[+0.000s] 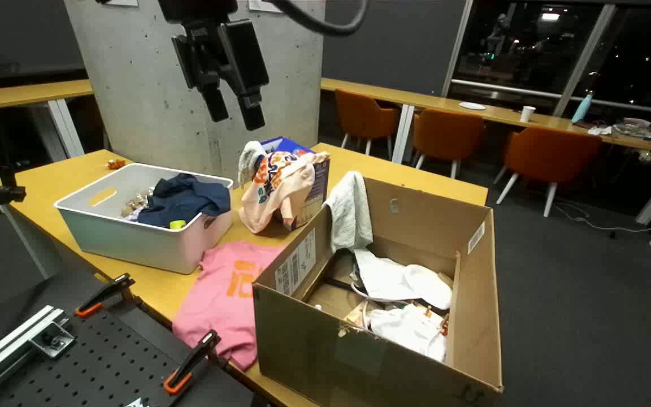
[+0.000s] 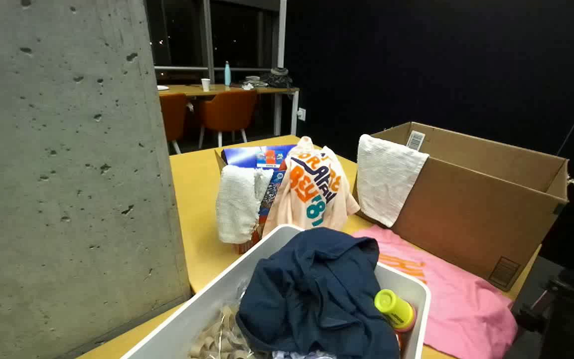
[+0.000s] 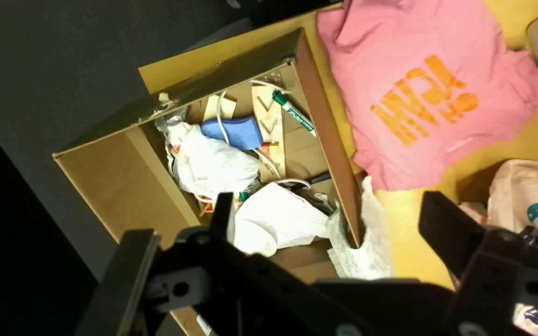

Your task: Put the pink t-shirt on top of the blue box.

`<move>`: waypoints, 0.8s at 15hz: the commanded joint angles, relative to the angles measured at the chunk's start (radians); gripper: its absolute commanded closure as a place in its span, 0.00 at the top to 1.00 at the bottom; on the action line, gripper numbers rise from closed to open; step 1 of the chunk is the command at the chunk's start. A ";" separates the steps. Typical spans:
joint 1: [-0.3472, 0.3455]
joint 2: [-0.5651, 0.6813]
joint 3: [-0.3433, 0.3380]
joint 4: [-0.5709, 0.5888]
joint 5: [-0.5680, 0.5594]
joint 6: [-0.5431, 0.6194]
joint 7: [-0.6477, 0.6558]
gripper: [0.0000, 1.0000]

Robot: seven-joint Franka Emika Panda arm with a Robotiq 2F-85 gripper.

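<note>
My gripper [image 1: 236, 115]: fingers spread. Cardboard box [image 1: 314, 353] holds green marker [image 3: 293, 113]; white bin [image 1: 133, 243], navy garment [image 2: 317, 299]. Peach t-shirt [image 2: 309, 199] partly hides blue box [image 2: 244, 155]; wrist view cuts off pink t-shirt [image 3: 385, 79].

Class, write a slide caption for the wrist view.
Beyond the open gripper, the pink t-shirt lies on the table beside an open cardboard box.

We find the blue box [image 2: 247, 155] partly hidden by a peach shirt [image 2: 312, 192], the pink t-shirt [image 3: 423, 100] cropped in the wrist view.
</note>
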 commanded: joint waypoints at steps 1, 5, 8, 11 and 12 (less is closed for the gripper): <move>0.015 0.000 -0.012 0.005 -0.006 -0.005 0.005 1.00; 0.015 -0.001 -0.012 0.008 -0.006 -0.005 0.005 1.00; 0.044 0.050 0.030 0.060 -0.008 0.000 0.039 1.00; 0.091 0.069 0.094 0.067 -0.018 0.008 0.095 1.00; 0.108 0.080 0.113 0.060 -0.019 0.022 0.114 1.00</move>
